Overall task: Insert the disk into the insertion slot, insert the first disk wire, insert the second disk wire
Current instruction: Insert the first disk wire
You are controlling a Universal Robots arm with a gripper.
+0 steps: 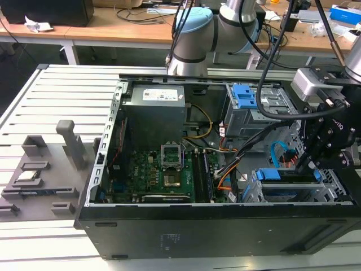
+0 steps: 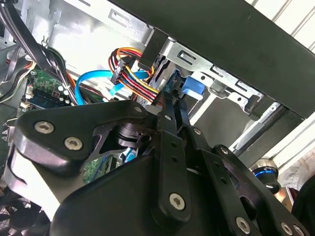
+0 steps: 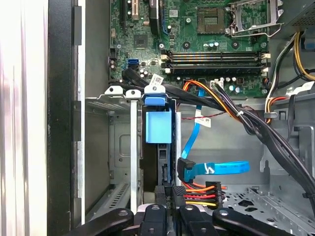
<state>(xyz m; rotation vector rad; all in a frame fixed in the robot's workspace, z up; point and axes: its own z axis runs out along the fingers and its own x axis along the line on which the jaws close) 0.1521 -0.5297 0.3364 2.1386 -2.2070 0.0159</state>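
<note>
**At the disk's rear edge, beside the wires**

Right at my gripper [image 3: 170, 191] sits the coloured wire's black plug [image 3: 199, 194]. My fingers [image 2: 167, 130] are drawn nearly together; whether they clamp it I cannot tell. Just beyond, the disk [image 3: 158, 127] stands in the insertion slot [image 3: 120, 105]. Best push straight and square. My arm [image 1: 192, 34] bends down into the case [image 1: 197, 231].

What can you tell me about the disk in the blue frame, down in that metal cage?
The disk stands on edge in a bay of the silver sheet-metal cage, between its walls. Mostly its bright blue plastic carrier shows, with a rounded tab at one end, plus a narrow dark edge of the drive. A blue cable and some coloured wires end close beside it, where the tool hangs. Whether either is plugged in, or the tool touches it, cannot be told.
</note>
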